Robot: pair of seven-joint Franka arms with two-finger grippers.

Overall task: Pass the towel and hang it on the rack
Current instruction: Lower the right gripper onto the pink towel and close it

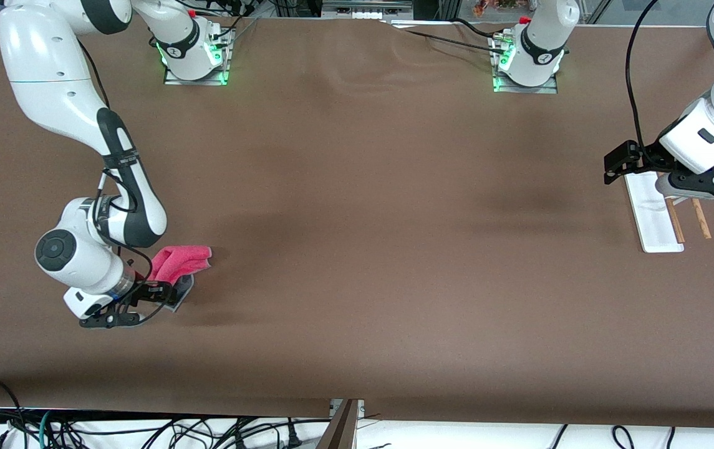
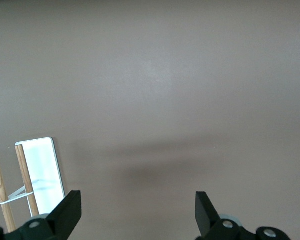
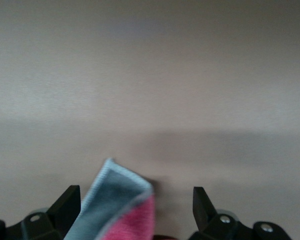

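Note:
The towel (image 1: pixel 183 260) is a pink-red cloth with a grey patch, lying on the table toward the right arm's end. My right gripper (image 1: pixel 166 297) is low at the towel's grey corner, on the side nearer the front camera. In the right wrist view the gripper (image 3: pixel 135 201) is open, and the folded grey and pink corner (image 3: pixel 121 205) lies between its fingers. The rack (image 1: pixel 653 215) has a white base and two brown rods (image 1: pixel 675 222), and stands toward the left arm's end. My left gripper (image 1: pixel 615 169) hangs open and empty over the rack's end farther from the front camera. The rack also shows in the left wrist view (image 2: pixel 42 170).
The brown table (image 1: pixel 363 218) is bare between the towel and the rack. Both arm bases (image 1: pixel 194 59) stand along the edge farthest from the front camera. Cables hang below the edge nearest that camera.

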